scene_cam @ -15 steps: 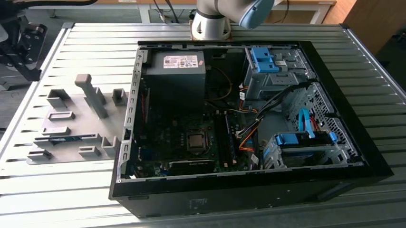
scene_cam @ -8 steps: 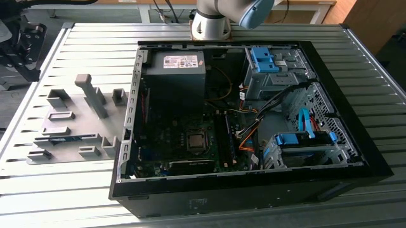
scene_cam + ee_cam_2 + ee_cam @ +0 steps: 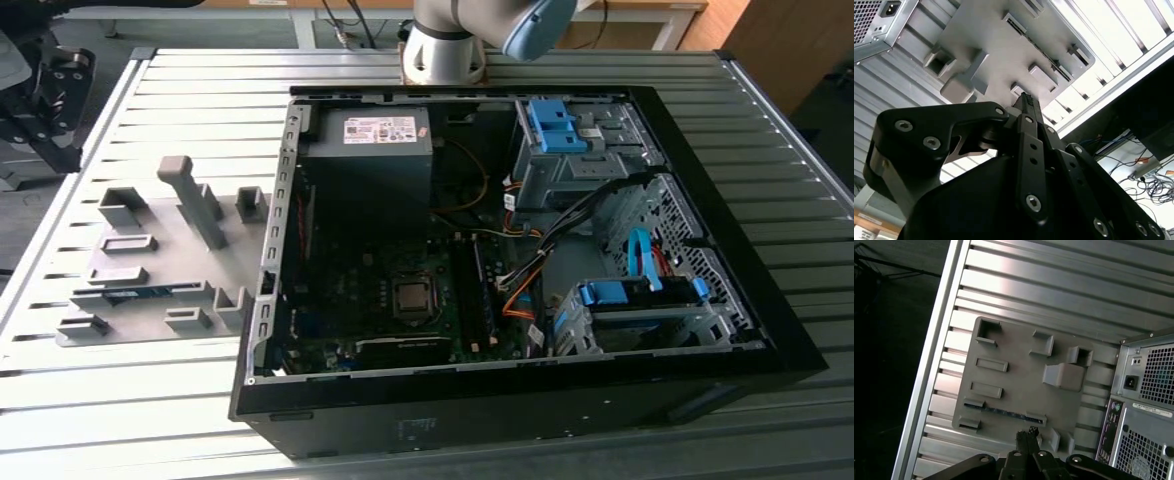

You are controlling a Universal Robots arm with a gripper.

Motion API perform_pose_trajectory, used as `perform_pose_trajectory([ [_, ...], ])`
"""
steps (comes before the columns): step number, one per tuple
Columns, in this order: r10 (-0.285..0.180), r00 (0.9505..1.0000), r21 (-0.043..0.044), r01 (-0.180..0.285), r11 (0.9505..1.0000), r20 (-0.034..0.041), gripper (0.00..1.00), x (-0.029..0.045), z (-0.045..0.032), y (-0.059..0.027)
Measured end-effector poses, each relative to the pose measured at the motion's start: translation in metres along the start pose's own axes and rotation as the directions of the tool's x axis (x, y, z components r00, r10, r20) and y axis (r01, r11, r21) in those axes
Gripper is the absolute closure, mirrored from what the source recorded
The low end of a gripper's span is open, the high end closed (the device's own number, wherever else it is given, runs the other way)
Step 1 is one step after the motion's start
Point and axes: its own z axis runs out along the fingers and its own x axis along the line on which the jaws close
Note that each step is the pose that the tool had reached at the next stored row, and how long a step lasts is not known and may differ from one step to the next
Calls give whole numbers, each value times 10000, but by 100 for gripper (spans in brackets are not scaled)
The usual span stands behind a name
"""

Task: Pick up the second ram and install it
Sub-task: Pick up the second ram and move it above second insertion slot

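1. Item: second ram (image 3: 140,293), seated in grey holder tray (image 3: 167,262), exterior view's lower left.
2. Tool: gripper (image 3: 1026,432), fingers drawn together (nothing between them), pointed toward the tray, clear of it.
3. Handling, by judgement: spread fingers first, centre along the stick, lift straight.
4. Exterior view adds computer case (image 3: 507,410) interior; first wrist view, its rear panel.

Second ram (image 3: 140,293) rests on holder plate (image 3: 167,265) beside case (image 3: 441,430).
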Motion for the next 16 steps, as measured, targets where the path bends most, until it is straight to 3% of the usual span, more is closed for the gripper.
perform_pose_trajectory([
  [8,-605,9982,-11,605,9982,-25,89,19,6,-4],
  [16,-1249,9922,-23,1249,9922,-50,89,37,11,-7],
])
